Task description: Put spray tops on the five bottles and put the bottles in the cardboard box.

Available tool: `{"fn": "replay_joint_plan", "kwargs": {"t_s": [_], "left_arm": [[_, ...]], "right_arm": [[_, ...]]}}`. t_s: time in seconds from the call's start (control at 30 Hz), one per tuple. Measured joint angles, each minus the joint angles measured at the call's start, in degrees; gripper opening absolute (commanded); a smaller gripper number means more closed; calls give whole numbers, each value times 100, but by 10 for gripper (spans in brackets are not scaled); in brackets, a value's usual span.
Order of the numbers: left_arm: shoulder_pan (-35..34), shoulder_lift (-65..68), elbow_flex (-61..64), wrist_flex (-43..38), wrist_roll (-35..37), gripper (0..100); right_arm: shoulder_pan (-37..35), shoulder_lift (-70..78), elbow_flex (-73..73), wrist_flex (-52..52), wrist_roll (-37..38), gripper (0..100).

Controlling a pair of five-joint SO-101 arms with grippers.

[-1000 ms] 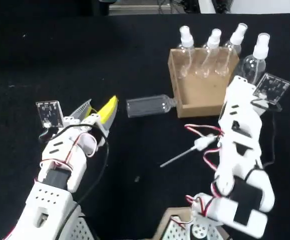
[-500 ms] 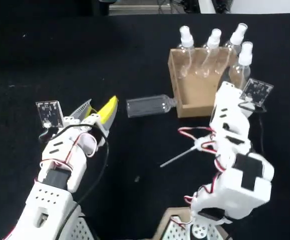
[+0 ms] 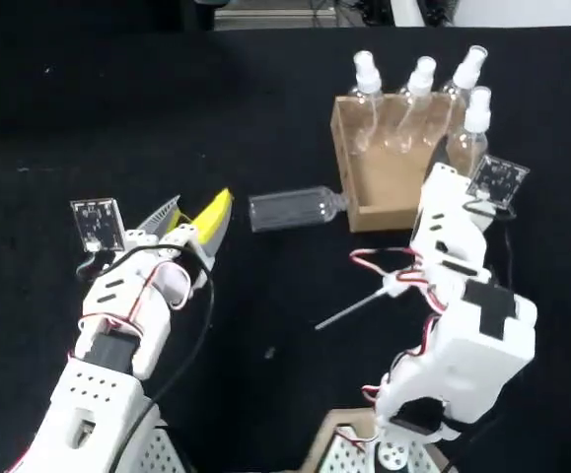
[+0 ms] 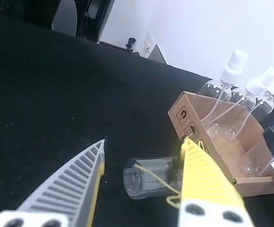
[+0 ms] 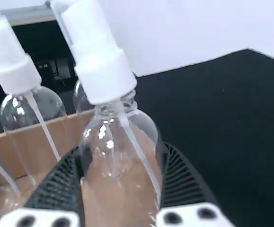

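While the right gripper (image 5: 122, 161) clamps a capped bottle (image 3: 469, 138) at the edge of the cardboard box (image 3: 349, 148), next move: lower it in, let go. Left gripper (image 4: 144, 142) hangs spread near the uncapped bottle (image 3: 295, 210) lying beside the box.

The brown cardboard box (image 3: 347, 158) stands open-topped, with three clear bottles (image 3: 404, 116) standing along its far wall, each fitted with a white spray top (image 3: 367, 69). A fourth capped bottle (image 3: 465, 148) is upright at the box's right edge, clamped in the right gripper (image 5: 122, 156). The fifth bottle (image 3: 293, 210), uncapped, lies on its side just beside the left wall with its neck toward it; a loose spray top (image 3: 392, 285) lies apart in front of the box.
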Motion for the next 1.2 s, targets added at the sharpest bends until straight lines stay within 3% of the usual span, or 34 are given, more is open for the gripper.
{"fn": "replay_joint_plan", "kwargs": {"t_s": [0.27, 0.5, 0.93, 1.1, 1.2], "left_arm": [[0, 0, 0, 0, 0, 238], [0, 0, 0, 0, 0, 238], [0, 0, 0, 0, 0, 238], [0, 0, 0, 0, 0, 238], [0, 0, 0, 0, 0, 238]], "right_arm": [[0, 149, 0, -316, 0, 16], [0, 149, 0, -316, 237, 135], [0, 149, 0, -237, 290, 139], [0, 149, -9, -167, 290, 238], [-18, 149, -9, -149, 290, 241]]}}
